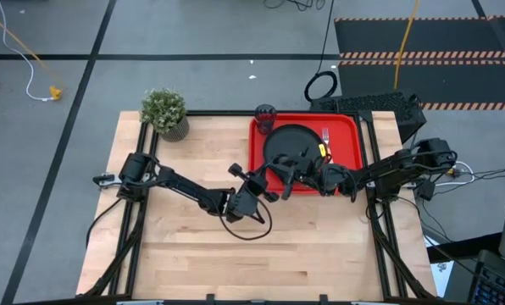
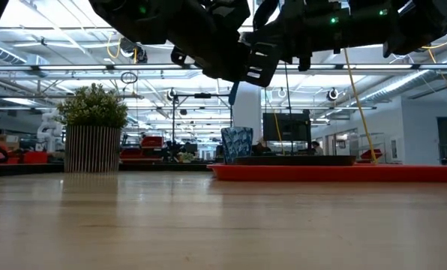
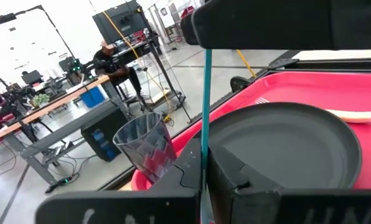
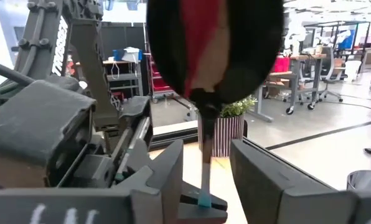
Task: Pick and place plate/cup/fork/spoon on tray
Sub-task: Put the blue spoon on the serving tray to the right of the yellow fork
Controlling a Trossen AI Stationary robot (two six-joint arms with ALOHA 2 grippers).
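The red tray (image 1: 351,127) lies at the table's far right and bears the black plate (image 1: 291,142). The cup (image 1: 264,113) stands at the tray's far left corner, and the fork (image 1: 326,138) lies right of the plate. Above the tray's near left part, my left gripper (image 1: 269,183) is shut on the spoon (image 3: 205,99), which stands upright with its dark bowl (image 4: 213,43) on top. My right gripper (image 4: 205,171) faces it from the right. It is open, one finger on either side of the light-blue handle, apart from it. The arms hide the spoon in the high view. My left gripper pinches the spoon's thin light-blue handle (image 3: 205,163) between its two fingertips, toward the handle's lower end. The fingers come level from the table's left and lie across the handle. The spoon stands upright, bowl up, lifted clear above the tray.
A potted plant (image 1: 165,112) stands at the table's far left corner. A black keyboard-like device (image 1: 373,103) lies past the tray's far right edge. Bare wood (image 1: 193,254) fills the near half of the table.
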